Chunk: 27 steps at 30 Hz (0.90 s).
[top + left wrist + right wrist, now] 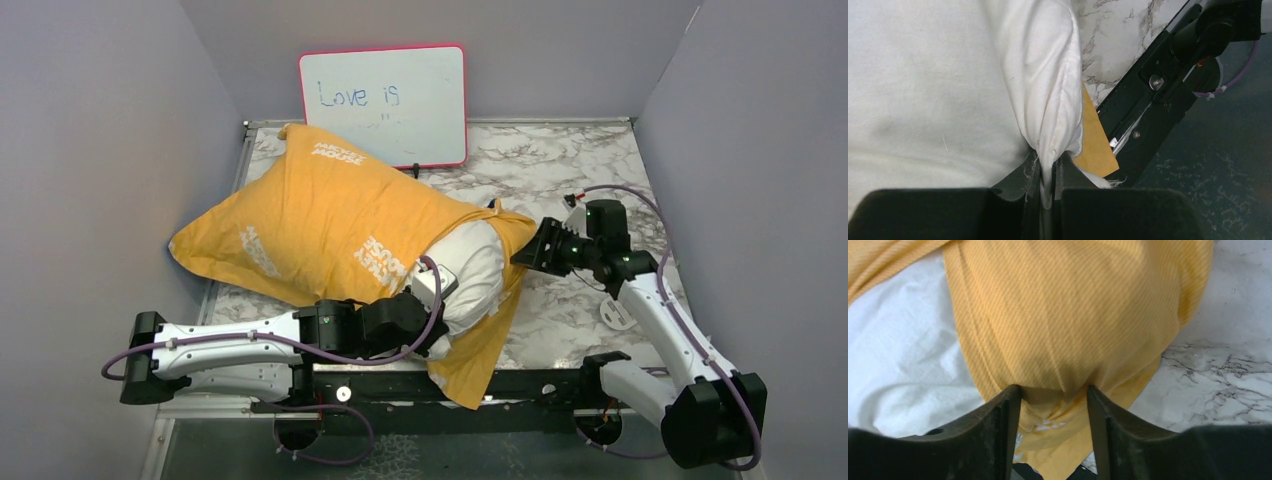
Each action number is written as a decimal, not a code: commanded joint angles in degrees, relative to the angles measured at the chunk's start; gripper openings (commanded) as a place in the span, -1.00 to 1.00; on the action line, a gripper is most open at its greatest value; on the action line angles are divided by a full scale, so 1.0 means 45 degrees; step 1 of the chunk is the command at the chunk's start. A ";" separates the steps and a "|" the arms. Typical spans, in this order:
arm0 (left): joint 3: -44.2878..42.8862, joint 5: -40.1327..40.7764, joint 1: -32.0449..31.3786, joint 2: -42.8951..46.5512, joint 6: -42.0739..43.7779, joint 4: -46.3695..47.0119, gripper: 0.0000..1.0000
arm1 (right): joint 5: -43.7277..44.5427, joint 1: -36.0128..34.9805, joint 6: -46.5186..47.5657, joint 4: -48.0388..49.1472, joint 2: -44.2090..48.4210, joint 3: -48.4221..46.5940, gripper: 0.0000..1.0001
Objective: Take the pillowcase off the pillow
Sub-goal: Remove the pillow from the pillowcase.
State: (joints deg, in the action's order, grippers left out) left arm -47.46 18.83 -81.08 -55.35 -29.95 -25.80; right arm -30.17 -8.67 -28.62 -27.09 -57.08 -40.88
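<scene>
Left gripper (pixel 1049 169) clamped on pillow (pixel 923 100) corner at near edge | right gripper (pixel 1054 395) parted, pillowcase (pixel 1073 315) fold lying between jaws | pillow laid diagonally, bare end near-right, covered end far-left | whiteboard (pixel 383 105) propped behind

Walls (pixel 90 150): plain grey-lilac panels on three sides, evenly lit.
Table (pixel 560 160): white marble-patterned top with grey veins.
Whiteboard (pixel 383 105): pink-framed, leaning against the back wall, "Love is" written in blue.
Near edge: black rail (pixel 540 385) along the table; dark mottled floor (pixel 450 458) below.
</scene>
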 commanded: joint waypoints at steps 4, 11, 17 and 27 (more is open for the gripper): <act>-0.0618 -0.0185 -0.0016 0.0082 -0.0205 0.1339 -1.00 | 0.0873 -0.0594 0.0182 0.0240 -0.0914 -0.0627 -0.34; -0.0557 0.0131 -0.0009 0.0231 -0.0648 0.0765 -1.00 | 0.5675 -0.0584 0.0341 -0.0555 -0.1092 -0.1797 -0.97; -0.0131 0.0215 -0.0010 0.1774 -0.1336 -0.0381 -1.00 | 0.8387 -0.0099 0.0247 -0.0503 -0.1911 -0.2629 -0.99; 0.0065 -0.1096 -0.0014 0.3088 -0.1398 -0.0985 -1.00 | 0.5572 0.1086 0.0079 0.0598 -0.4514 -0.3537 -0.99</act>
State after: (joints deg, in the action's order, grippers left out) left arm -46.39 20.10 -80.25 -43.42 -33.82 -28.49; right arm -13.63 -8.12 -30.48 -32.71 -74.15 -54.43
